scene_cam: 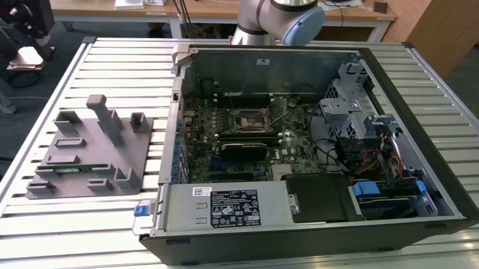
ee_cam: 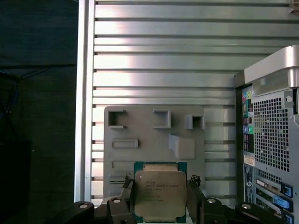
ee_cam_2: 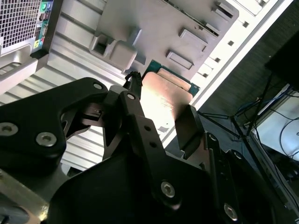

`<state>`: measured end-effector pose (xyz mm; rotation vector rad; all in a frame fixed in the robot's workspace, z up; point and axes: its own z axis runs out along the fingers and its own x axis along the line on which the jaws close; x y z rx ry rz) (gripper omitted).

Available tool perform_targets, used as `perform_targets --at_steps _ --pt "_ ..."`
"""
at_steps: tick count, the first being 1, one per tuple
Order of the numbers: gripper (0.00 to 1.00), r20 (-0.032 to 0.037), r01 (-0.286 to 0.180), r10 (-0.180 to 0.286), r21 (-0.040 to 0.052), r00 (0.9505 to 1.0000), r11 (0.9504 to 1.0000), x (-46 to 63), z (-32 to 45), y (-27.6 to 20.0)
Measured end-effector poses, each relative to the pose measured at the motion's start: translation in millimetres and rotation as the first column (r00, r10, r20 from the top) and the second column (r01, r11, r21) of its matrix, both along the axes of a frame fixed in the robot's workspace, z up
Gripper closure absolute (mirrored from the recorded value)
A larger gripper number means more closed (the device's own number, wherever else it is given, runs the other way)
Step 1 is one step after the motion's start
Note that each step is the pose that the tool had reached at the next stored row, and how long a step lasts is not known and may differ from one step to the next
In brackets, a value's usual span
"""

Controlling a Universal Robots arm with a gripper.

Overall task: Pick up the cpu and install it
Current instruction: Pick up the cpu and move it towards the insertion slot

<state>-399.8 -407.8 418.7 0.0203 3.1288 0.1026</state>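
In both wrist views the cpu (ee_cam: 159, 193) (ee_cam_2: 166, 95), a small square chip with a silvery top and green rim, is clamped between my black fingers (ee_cam: 127, 189). My gripper (ee_cam: 161, 186) (ee_cam_2: 161, 107) is shut on it, well above the grey plastic fixture (ee_cam: 154, 140) (scene_cam: 90, 151). The black motherboard socket (scene_cam: 247, 117) with its metal frame lies inside the open computer case (scene_cam: 299, 151). In the exterior view my arm (scene_cam: 277, 19) rises behind the case at the far edge.
A thin green memory stick (scene_cam: 73, 166) lies on the fixture. The case stands on a slatted metal table (scene_cam: 112, 56), with drive cages and cables (scene_cam: 367, 140) at the exterior view's right. Desks and equipment stand beyond the table.
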Motion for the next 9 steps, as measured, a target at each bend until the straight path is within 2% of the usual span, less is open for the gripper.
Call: perform_targets --at_steps 9 --pt "0.47 0.0 0.0 0.0 0.0 1.0 1.0 17.9 0.0 0.0"
